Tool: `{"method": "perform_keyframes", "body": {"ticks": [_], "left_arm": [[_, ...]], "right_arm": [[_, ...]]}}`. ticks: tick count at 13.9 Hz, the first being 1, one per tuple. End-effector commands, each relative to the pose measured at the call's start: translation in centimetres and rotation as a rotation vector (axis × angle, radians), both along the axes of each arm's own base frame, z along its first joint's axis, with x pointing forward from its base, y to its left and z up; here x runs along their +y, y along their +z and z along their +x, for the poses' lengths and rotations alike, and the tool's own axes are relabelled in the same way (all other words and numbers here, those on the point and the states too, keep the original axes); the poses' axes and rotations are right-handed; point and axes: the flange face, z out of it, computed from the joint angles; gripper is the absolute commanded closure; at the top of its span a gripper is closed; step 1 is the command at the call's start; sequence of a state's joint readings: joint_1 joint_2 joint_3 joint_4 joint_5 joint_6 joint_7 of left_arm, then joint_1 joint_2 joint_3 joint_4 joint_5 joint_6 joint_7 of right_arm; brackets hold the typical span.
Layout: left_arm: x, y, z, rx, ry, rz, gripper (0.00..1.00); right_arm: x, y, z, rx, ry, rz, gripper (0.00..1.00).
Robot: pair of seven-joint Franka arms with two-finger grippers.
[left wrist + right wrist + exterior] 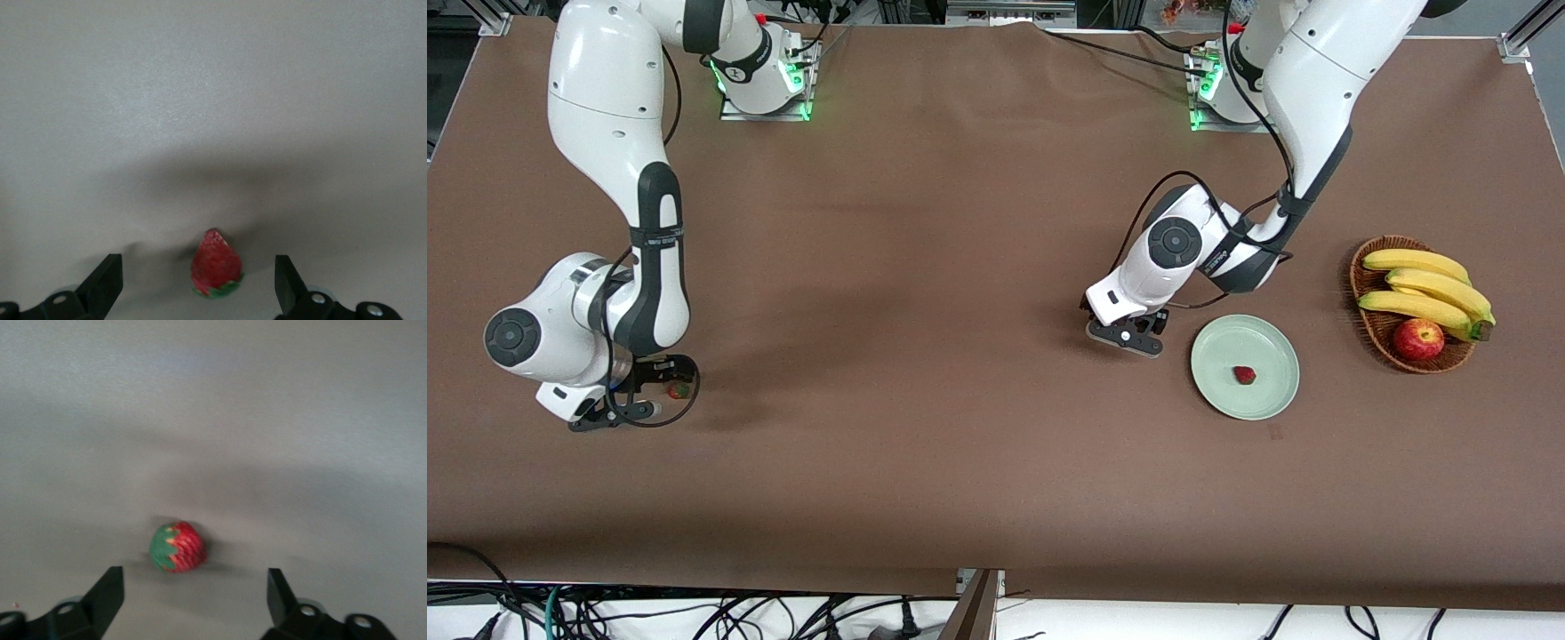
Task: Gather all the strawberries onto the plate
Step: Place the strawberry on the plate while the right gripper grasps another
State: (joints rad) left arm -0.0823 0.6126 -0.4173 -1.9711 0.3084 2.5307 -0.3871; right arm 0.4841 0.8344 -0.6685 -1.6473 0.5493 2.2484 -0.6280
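Strawberries [216,267] [177,547] lie between each open hand's [198,293] [195,607] fingers.

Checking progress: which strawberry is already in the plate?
The strawberry lying on the mint-green plate beside the fruit basket; the other two sit on the tablecloth between open gripper fingers.

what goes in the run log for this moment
left gripper: open around strawberry | right gripper: open over second strawberry | plate: one strawberry
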Motion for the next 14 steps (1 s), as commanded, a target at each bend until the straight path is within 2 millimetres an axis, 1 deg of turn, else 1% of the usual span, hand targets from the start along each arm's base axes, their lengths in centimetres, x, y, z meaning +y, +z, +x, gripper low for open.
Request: {"method": "perform_keyframes", "body": {"ticks": [1, 2, 3, 5, 6, 8, 9, 10, 11, 12, 13, 14], "left_arm": [[-0.1, -0.5, 0.1, -0.017, -0.015, -0.006, 0.14], [-0.1, -0.5, 0.1, -0.018, -0.015, -0.007, 0.38], [-0.2, -0.5, 0.1, -0.017, -0.017, -0.006, 0.55], [-0.1, -0.5, 0.1, -0.019, -0.017, -0.007, 0.84], [0.0, -0.2, 0.3, -0.022, -0.021, -0.004, 0.95], [0.4, 0.6, 0.6, -0.029, -0.023, 0.0, 0.99], [0.6, 1.5, 0.8, -0.038, -0.034, 0.007, 0.99], [1.0, 2.6, 1.1, -0.025, -0.047, 0.039, 0.99], [1.8, 4.4, 1.8, -0.009, -0.048, 0.078, 0.99], [2.3, 6.0, 2.5, 0.008, -0.06, 0.112, 0.99], [2.8, 7.7, 3.3, 0.031, -0.08, 0.145, 0.99], [3.4, 9.1, 4.3, 0.062, -0.103, 0.177, 0.99]], "right_arm": [[0.6, -0.5, 0.3, -0.022, 0.0, 0.037, 0.18], [0.6, -0.7, 0.3, -0.025, -0.005, 0.04, 0.26], [0.6, -1.0, 0.3, -0.029, -0.002, 0.034, 0.38], [0.4, -1.3, 0.3, -0.028, 0.02, 0.03, 0.64], [0.3, -1.4, 0.2, -0.027, 0.017, 0.031, 0.76], [0.2, -1.4, 0.3, -0.029, 0.015, 0.032, 0.93], [0.6, -1.2, 0.4, -0.033, 0.015, 0.034, 0.97], [1.5, -0.6, 0.7, -0.039, 0.011, 0.04, 0.97], [3.3, 0.3, 1.3, -0.051, 0.005, 0.047, 0.97], [5.9, 1.3, 1.6, -0.047, -0.018, 0.063, 0.97], [9.1, 2.4, 2.2, -0.045, -0.064, 0.077, 0.97], [13.1, 3.7, 2.7, -0.055, -0.11, 0.085, 0.97]]}}
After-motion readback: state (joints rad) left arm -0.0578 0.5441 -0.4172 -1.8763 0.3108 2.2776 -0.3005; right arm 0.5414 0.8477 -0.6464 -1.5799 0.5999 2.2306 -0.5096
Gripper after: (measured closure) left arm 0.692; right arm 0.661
